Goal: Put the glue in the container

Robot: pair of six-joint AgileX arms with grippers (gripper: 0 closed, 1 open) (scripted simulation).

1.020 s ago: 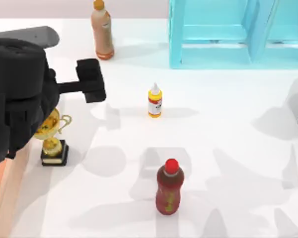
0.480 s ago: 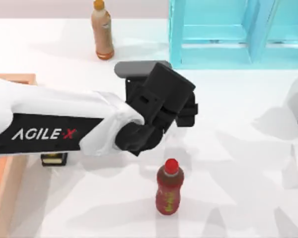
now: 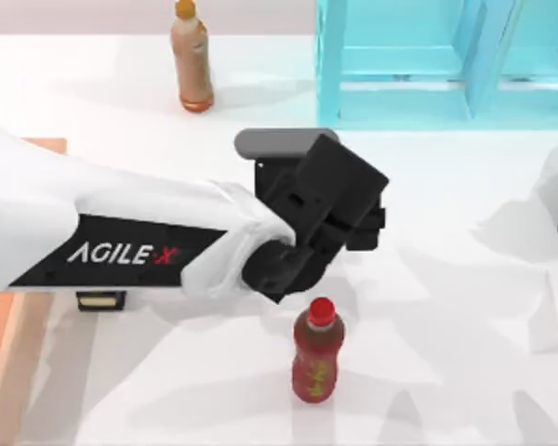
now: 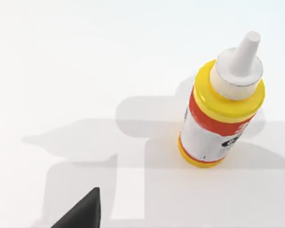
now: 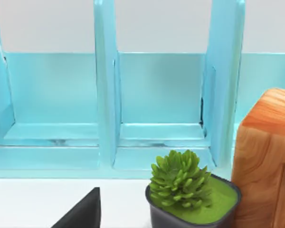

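The glue point(image 4: 221, 109), a small yellow bottle with a white label and a pale pointed nozzle, stands upright on the white table in the left wrist view. Nothing touches it. In the top view the glue is hidden under my left gripper point(image 3: 327, 216), which hangs over the middle of the table at the end of the white arm. The container point(image 3: 2, 372), a salmon-orange box, shows as a wall at the table's left edge, partly covered by the arm. My right gripper point(image 5: 83, 216) is parked facing the cyan shelf.
A red-capped dark red bottle point(image 3: 316, 351) stands just in front of the left gripper. A tall orange-brown bottle point(image 3: 192, 56) stands at the back. The cyan shelf frame point(image 3: 446, 60) fills the back right. A trophy base point(image 3: 100, 299), a potted plant point(image 5: 183, 183) and a wooden block point(image 5: 268, 161) also stand here.
My left arm swung from the table's left side out over the middle and now covers the glue. In the last half second it shifted slightly further right.
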